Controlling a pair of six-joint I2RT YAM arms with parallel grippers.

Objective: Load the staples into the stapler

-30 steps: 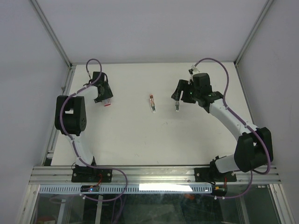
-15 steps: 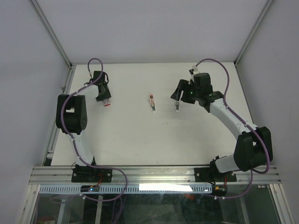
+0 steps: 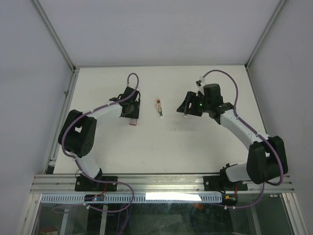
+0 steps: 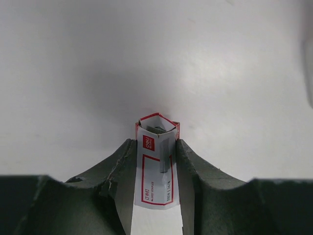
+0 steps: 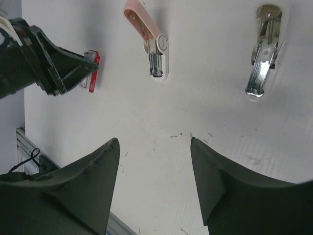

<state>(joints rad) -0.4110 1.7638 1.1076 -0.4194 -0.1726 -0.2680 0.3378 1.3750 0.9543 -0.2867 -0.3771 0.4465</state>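
Observation:
The staples (image 4: 156, 169), a small white box with red edging and an open far end, sit pinched between my left gripper's (image 4: 155, 142) fingers, just above the table. In the top view that gripper (image 3: 131, 116) is left of the stapler (image 3: 159, 107), a slim pink and white one with a metal nose lying mid-table. The right wrist view shows the stapler (image 5: 154, 46) and the box's red end (image 5: 93, 71) in the left jaws. My right gripper (image 5: 153, 141) is open and holds nothing. It hovers just right of the stapler (image 3: 188, 105).
A second, chrome stapler lies on the white table to the right of the pink one. A few stray staples (image 5: 208, 138) are scattered on the tabletop (image 3: 161, 147). White walls and aluminium posts enclose the table.
My left arm has swung from the table's far left toward the middle, its jaws closing on the staples box. My right gripper has shifted slightly and narrowed a little.

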